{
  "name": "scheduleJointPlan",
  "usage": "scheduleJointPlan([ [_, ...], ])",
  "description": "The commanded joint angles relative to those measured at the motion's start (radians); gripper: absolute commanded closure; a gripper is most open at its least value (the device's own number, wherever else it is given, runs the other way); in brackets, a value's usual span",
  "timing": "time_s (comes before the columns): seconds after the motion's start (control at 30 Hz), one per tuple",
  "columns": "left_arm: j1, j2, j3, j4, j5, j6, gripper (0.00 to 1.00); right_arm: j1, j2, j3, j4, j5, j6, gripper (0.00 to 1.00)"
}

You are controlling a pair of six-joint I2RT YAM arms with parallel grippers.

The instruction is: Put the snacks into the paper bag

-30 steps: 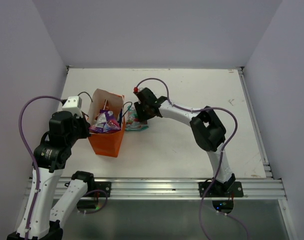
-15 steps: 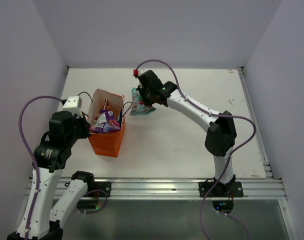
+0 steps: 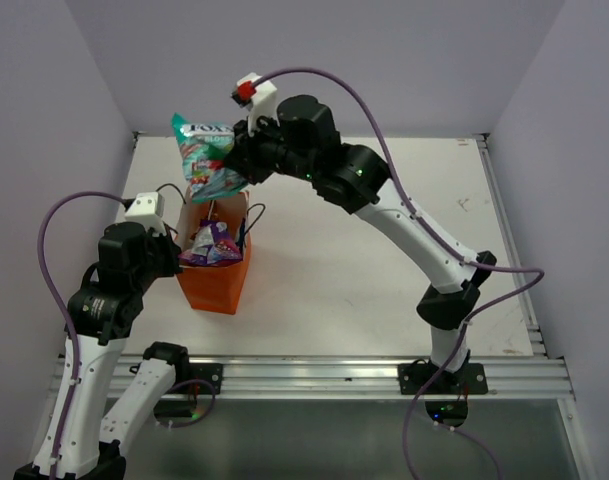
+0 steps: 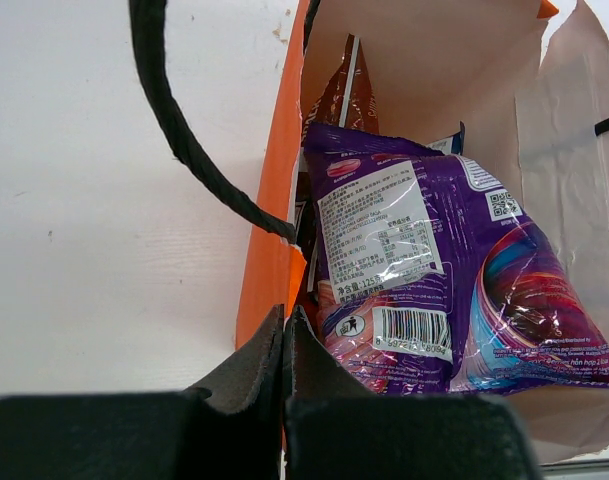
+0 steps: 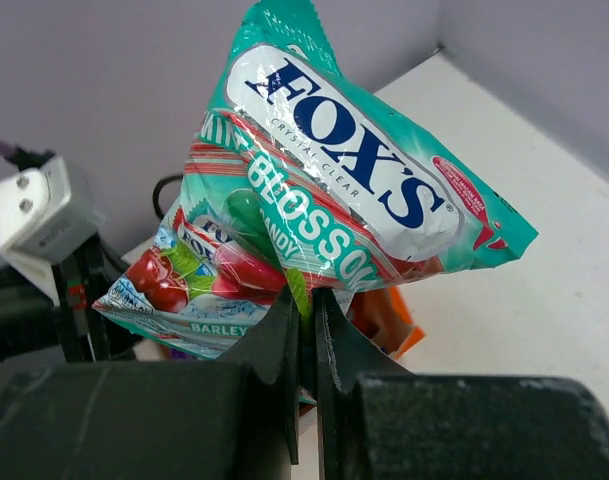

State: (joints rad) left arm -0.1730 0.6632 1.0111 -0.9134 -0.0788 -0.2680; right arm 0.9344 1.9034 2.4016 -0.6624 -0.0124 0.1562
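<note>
From above, we see the right gripper clamped on the sweets packet, held high over the far end of the paper bag. The left gripper sits at the bag's left wall.

Left wrist now: jaws pinched shut on that orange wall, holding the mouth open. The purple packet fills much of the inside, with pale room beside it.

Right wrist: fingers nip the sweets packet's lower edge. We'd centre it over that free space, lower it past the rim, and only then let go.
</note>
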Motion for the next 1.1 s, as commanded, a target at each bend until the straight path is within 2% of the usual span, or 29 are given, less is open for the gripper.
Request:
scheduleJointPlan([
  [0.0,-0.008,-0.002,0.017,0.021,0.019,0.018,1.0,0.023,0.046,-0.054,-0.043,-0.141,0.031,1.0],
  [0.13,-0.008,-0.004,0.017,0.021,0.022,0.018,1.0,0.069,0.054,-0.143,-0.046,-0.176,0.063,1.0],
  [0.3,-0.008,-0.008,0.017,0.019,0.019,0.016,1.0,0.092,0.103,-0.141,-0.143,-0.152,0.08,1.0],
  [0.5,-0.008,-0.017,0.018,0.019,0.017,0.016,1.0,0.103,0.233,0.062,-0.339,-0.104,0.062,1.0],
  [0.73,-0.008,-0.027,0.017,0.019,0.013,0.015,1.0,0.104,0.286,0.083,-0.396,-0.096,0.075,1.0],
  [0.77,-0.008,-0.027,0.015,0.019,0.013,0.015,1.0,0.106,0.29,0.088,-0.404,-0.101,0.075,0.96],
  [0.8,-0.008,-0.025,0.015,0.019,0.014,0.015,1.0,0.106,0.29,0.09,-0.408,-0.112,0.069,0.78],
  [0.83,-0.008,-0.027,0.017,0.019,0.014,0.015,1.0,0.106,0.283,0.091,-0.405,-0.11,0.057,0.33],
  [0.87,-0.008,-0.025,0.017,0.019,0.014,0.016,1.0,0.109,0.272,0.091,-0.395,-0.107,0.051,0.24],
  [0.93,-0.01,-0.025,0.015,0.021,0.017,0.016,1.0,0.107,0.222,0.09,-0.332,-0.098,0.037,0.11],
  [1.07,-0.011,-0.022,0.017,0.021,0.019,0.016,1.0,0.107,0.116,0.113,-0.227,-0.038,0.031,0.07],
])
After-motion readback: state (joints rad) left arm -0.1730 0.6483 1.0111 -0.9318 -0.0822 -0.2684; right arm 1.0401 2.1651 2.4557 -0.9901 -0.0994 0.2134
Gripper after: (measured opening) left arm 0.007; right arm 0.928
